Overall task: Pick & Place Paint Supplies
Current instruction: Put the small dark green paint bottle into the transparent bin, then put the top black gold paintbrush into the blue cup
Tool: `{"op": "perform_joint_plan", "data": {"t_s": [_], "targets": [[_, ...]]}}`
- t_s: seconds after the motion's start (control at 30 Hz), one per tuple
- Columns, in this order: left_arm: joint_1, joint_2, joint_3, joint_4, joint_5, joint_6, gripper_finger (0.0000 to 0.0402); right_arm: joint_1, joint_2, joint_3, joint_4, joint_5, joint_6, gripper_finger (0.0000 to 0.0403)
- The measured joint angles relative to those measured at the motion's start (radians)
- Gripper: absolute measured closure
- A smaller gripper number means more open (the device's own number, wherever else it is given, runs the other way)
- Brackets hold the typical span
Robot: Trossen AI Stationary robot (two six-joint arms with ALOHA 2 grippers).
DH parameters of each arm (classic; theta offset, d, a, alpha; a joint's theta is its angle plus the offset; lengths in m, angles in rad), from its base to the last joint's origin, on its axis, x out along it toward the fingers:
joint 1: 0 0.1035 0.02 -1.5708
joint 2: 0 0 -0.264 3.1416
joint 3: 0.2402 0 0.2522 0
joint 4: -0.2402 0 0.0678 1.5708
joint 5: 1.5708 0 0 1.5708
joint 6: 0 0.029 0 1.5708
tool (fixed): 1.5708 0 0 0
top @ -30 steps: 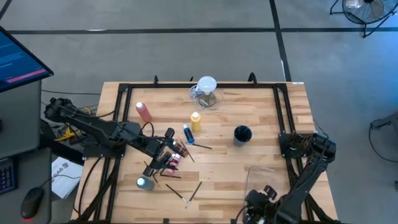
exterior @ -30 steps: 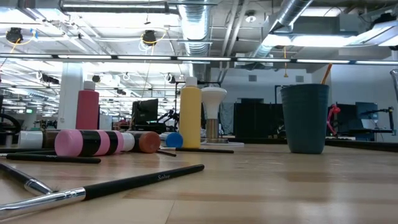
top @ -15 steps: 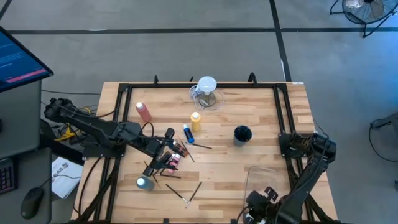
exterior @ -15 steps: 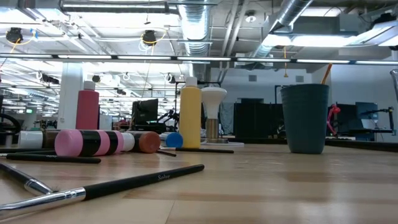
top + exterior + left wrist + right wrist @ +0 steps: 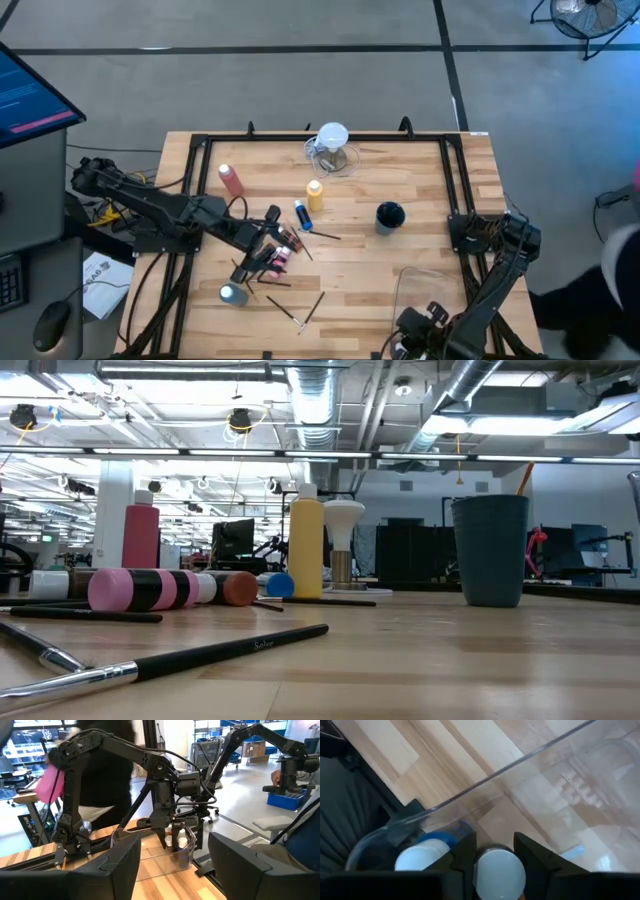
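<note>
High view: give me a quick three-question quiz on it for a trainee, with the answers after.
1. True or false: the yellow bottle stands upright.
2. Which claw hangs over the clear bin? A: left. B: right.
3. What colour is the squeeze bottle that lies flat on the table?

Key: 1 true. 2 B, the right claw. 3 blue, the blue bottle.
</note>
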Motion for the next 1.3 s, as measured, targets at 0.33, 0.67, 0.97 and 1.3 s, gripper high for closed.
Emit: {"op": "perform_joint_plan", "data": {"t_s": [0.33,0.67,0.97,1.3], "targets": [[0.015,0.000,0.000,-0.001,0.000,0.000,0.0183,0.001,0.000,0.031,0.000,-0.014,0.001,0.0253],[0.015,0.000,0.000,-0.001,0.000,0.000,0.0183,0.001,0.000,0.031,-0.011,-0.025,0.001,0.0320],[0.015,0.000,0.000,-0.001,0.000,0.000,0.0183,0.008,0.000,0.031,-0.007,-0.023,-0.007,0.0399],[0.015,0.000,0.000,-0.001,0.000,0.000,0.0183,0.007,0.000,0.031,-0.044,-0.014,-0.015,0.0387]]}}
